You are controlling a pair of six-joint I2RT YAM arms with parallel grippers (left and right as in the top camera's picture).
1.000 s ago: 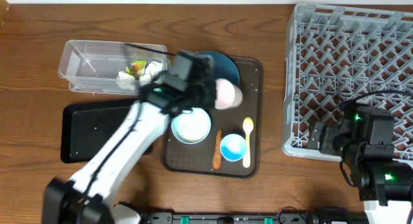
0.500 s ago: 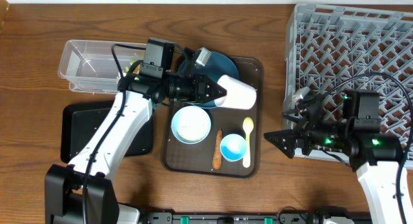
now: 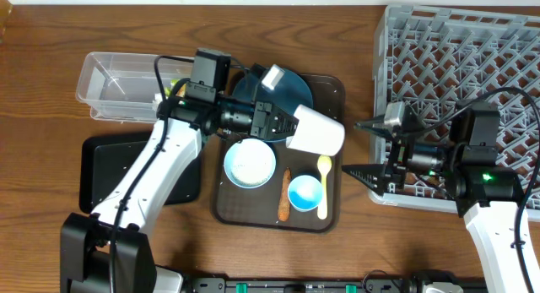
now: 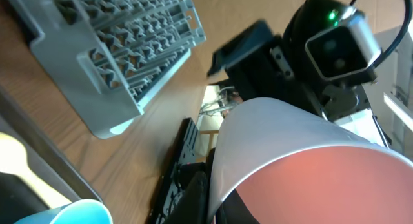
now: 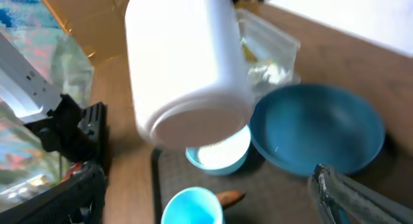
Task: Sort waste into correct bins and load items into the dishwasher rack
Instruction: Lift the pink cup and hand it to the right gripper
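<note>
Currently: small pinkish-white cup (image 3: 316, 131), lying sideways in the air above brown tray (image 3: 334, 89), pinched by left gripper (image 3: 283, 124); right gripper (image 3: 350, 147) spread wide, near. Risk: a mistimed handover could drop it onto the tray.

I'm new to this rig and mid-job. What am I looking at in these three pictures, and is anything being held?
Two robot arms work at a wooden table, each ending in a two-finger gripper. One picture comes from a fixed camera overhead. The other two come from a camera on each wrist, looking along that arm's fingers.

From above, the left gripper is shut on the pinkish-white cup, holding it on its side above the brown tray. The right gripper is open and empty, facing the cup near the grey rack.

On the brown tray lie a dark blue plate, a bowl, a small blue cup, a yellow spoon and an orange stick. A clear tub and a black tray sit further left.
</note>
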